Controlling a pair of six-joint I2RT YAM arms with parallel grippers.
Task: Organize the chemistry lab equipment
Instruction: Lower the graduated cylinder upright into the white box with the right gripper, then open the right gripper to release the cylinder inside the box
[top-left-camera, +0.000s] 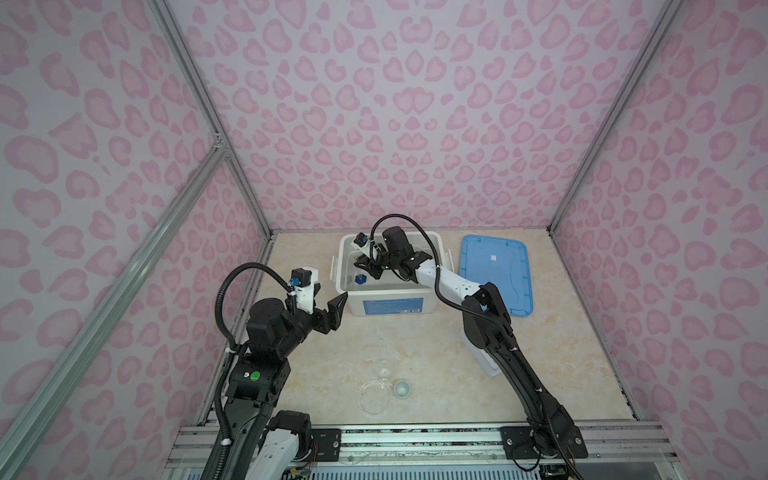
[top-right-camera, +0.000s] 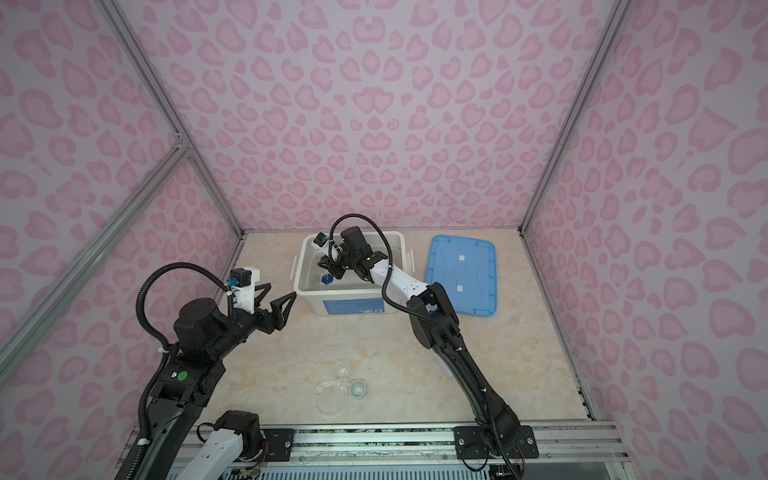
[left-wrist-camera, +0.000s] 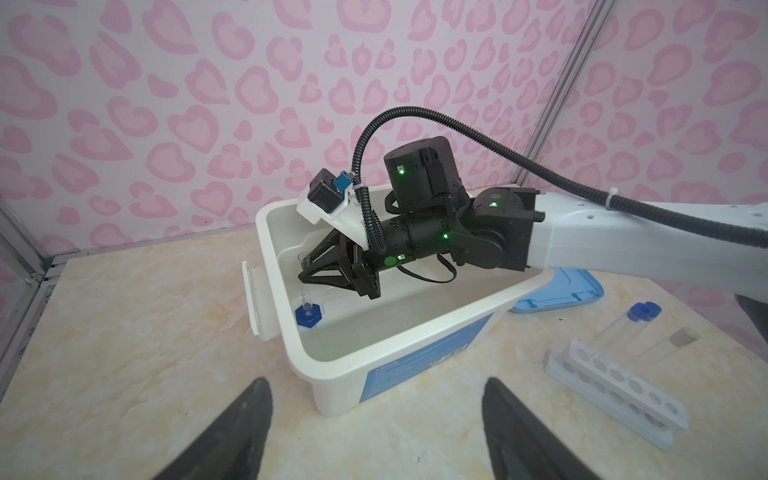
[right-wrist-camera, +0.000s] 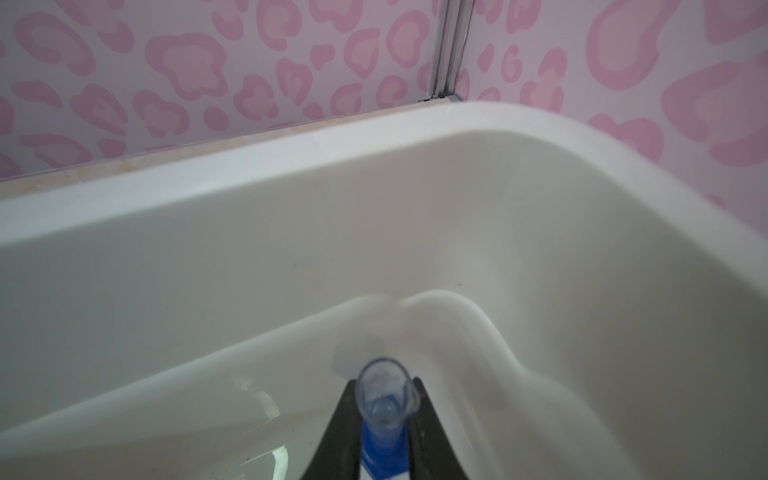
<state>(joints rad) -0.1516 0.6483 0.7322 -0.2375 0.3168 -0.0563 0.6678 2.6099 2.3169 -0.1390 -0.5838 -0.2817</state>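
Observation:
My right gripper (right-wrist-camera: 384, 386) reaches into the white bin (top-left-camera: 341, 266) and is shut on the small blue-based cylinder (right-wrist-camera: 384, 401). The cylinder (left-wrist-camera: 307, 316) stands upright with its blue base on the bin floor. My left gripper (top-right-camera: 280, 291) hangs open and holds nothing, left of the bin above the table. The clear round dish (top-left-camera: 374, 398) and the small clear cup (top-left-camera: 402, 388) sit near the front edge. In the left wrist view the white rack (left-wrist-camera: 615, 386) lies right of the bin, with capped test tubes (left-wrist-camera: 615, 332) in it.
The blue lid (top-left-camera: 496, 274) lies flat right of the bin. A small clear piece (top-left-camera: 384, 372) sits just behind the dish. In both top views my right arm covers most of the rack. Pink patterned walls close in three sides.

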